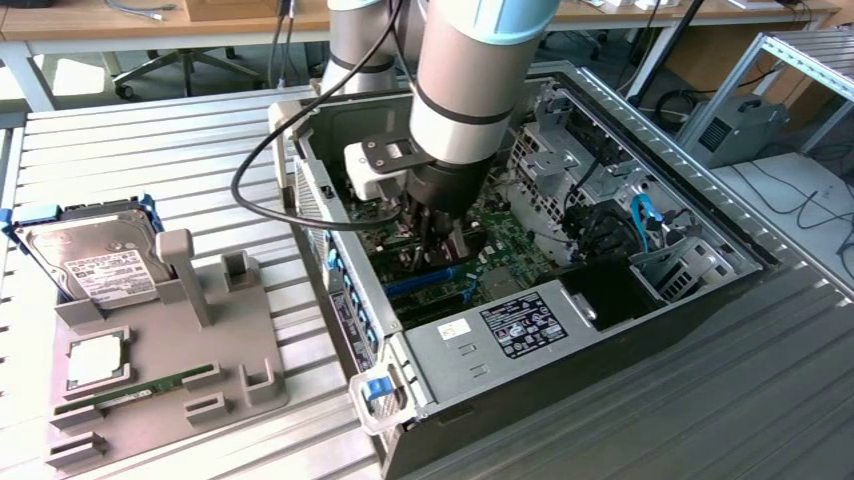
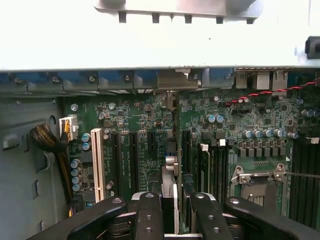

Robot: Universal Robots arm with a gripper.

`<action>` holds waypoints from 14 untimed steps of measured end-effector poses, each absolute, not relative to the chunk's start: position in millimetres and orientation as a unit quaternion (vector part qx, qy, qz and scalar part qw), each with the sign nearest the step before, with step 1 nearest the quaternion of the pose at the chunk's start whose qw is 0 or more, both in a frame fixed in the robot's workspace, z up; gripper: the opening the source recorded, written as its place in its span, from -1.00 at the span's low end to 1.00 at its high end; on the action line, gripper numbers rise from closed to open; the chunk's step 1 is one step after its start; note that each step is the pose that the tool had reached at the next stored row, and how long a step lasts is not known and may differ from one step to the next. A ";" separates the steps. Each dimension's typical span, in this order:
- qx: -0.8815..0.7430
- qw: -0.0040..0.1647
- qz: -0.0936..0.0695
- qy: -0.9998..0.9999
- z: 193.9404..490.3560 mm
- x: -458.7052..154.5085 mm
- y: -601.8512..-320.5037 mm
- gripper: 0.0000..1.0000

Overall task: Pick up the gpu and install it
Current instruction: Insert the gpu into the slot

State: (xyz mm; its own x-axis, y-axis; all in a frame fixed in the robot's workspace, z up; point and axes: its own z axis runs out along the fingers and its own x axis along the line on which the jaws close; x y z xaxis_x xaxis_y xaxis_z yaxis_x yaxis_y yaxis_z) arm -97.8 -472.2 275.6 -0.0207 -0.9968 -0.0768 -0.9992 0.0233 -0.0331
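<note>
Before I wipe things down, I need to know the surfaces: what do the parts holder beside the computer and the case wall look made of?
The parts holder: matte grey, one-piece blocky look, probably plastic, possibly printed. The case wall: bare sheet metal, dull silver with stamped slots. The hard drive standing in the holder shows a metal casing with a white paper label.

Bright even daylight; wrist view's case rim overexposed.

A grey fixture tray (image 1: 160,350) lies on the slatted metal table (image 1: 160,170) at the exterior view's left; a silver hard drive (image 1: 94,255) with a white label stands upright at its far end, and a narrow green memory stick (image 1: 140,388) stands on its long edge near its front. An open computer case (image 1: 534,330) lies on its side just beside the tray. Inside, the green motherboard (image 2: 135,117) carries a white expansion slot (image 2: 98,157), black slots beside it, and a bare CPU socket (image 2: 257,190).
</note>
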 end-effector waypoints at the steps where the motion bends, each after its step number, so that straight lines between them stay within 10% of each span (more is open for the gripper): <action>1: -0.699 0.039 0.015 0.714 275.1 -97.9 -472.1 -0.47; 14: -0.699 0.039 0.015 0.714 267.5 -97.8 -471.6 -0.47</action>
